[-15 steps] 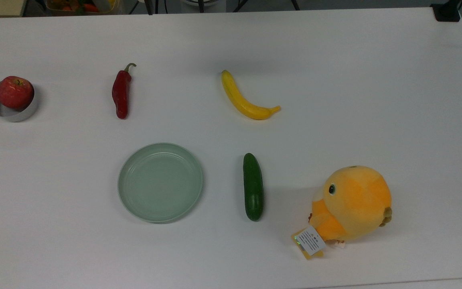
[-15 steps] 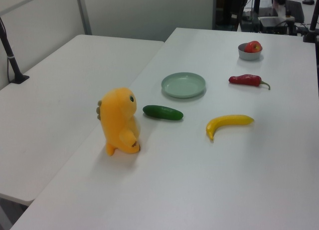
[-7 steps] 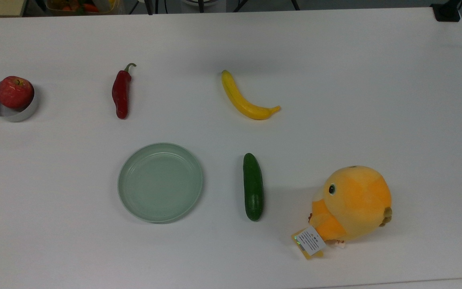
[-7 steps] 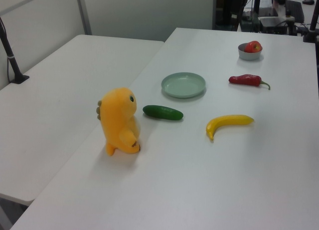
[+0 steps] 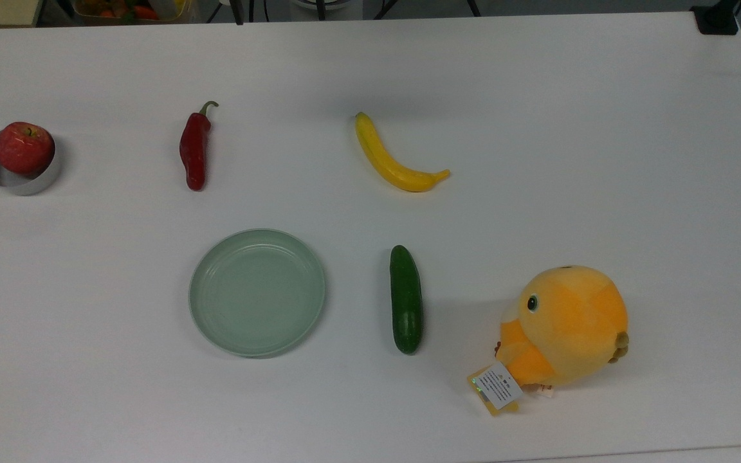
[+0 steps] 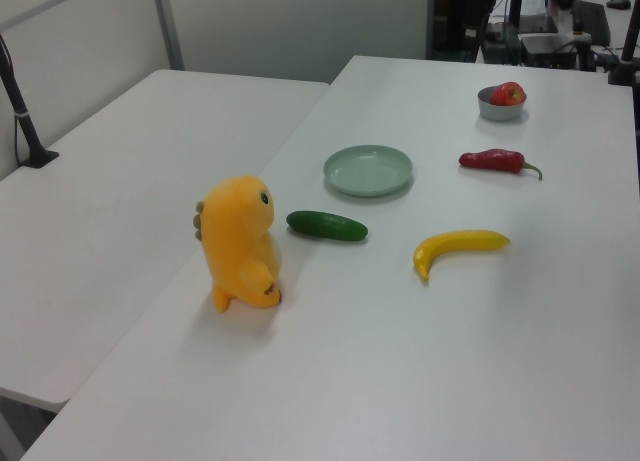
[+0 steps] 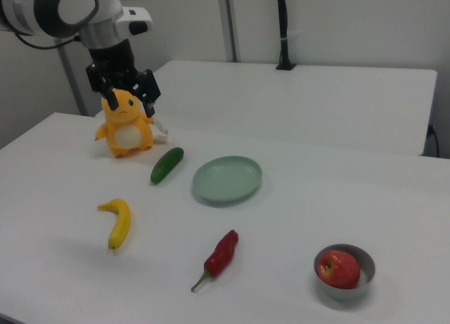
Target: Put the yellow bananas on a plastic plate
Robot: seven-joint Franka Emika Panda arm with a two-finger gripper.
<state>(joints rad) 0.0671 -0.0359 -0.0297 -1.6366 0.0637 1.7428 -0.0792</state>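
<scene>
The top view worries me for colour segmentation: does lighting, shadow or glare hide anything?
Top view: even, soft light, a faint broad shadow band across the white table above the curved yellow banana; no glare on the round mint-green plastic plate. Right view: the red chili pepper casts only a soft shadow.

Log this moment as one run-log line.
slim yellow banana: on table, untouched | round mint-green plastic plate: empty | end effector: open, raised

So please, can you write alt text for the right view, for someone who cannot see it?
A white table holds a yellow banana, an empty pale green plate, a cucumber, a red chili and an apple in a grey dish. The open gripper hangs before an orange plush toy.
</scene>
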